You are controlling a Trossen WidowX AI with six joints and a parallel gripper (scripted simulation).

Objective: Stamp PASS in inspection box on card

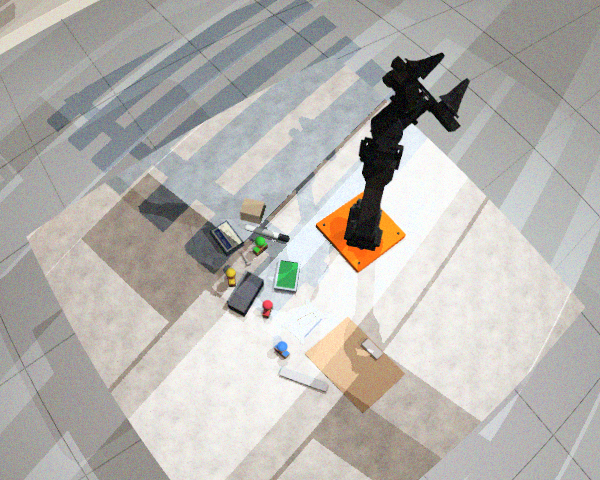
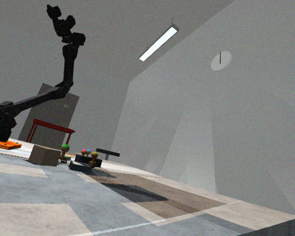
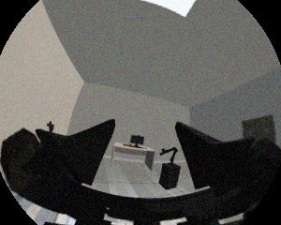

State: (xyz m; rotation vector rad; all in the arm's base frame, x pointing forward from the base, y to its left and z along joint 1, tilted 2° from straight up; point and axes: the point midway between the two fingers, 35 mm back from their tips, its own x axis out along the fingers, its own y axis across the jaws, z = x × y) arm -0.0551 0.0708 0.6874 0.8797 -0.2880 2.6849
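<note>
My gripper (image 1: 455, 67) (image 3: 145, 124) is open and empty, raised high beyond the orange base, far from the stamps. Four knobbed stamps stand on the bench: green (image 1: 260, 244) (image 2: 64, 150), yellow (image 1: 231, 276) (image 2: 94, 158), red (image 1: 267, 307) (image 2: 83, 152) and blue (image 1: 282, 348) (image 2: 88, 151). Which one reads PASS cannot be told. A green pad in a pale tray (image 1: 287, 275) lies between the stamps and the arm's base. The pale card (image 1: 306, 326) is washed out near the red and blue stamps; its faint outline and a blue line show, but no print can be made out.
A dark case (image 1: 246, 293) lies between the yellow and red stamps. A dark framed box (image 1: 227, 237) (image 2: 79, 166), a marker (image 1: 267, 233) and a tan block (image 1: 252, 210) (image 2: 44, 155) are near the green stamp. A grey bar (image 1: 303, 379) and a tan sheet (image 1: 357, 384) bearing a small block (image 1: 371, 348) lie beyond the card.
</note>
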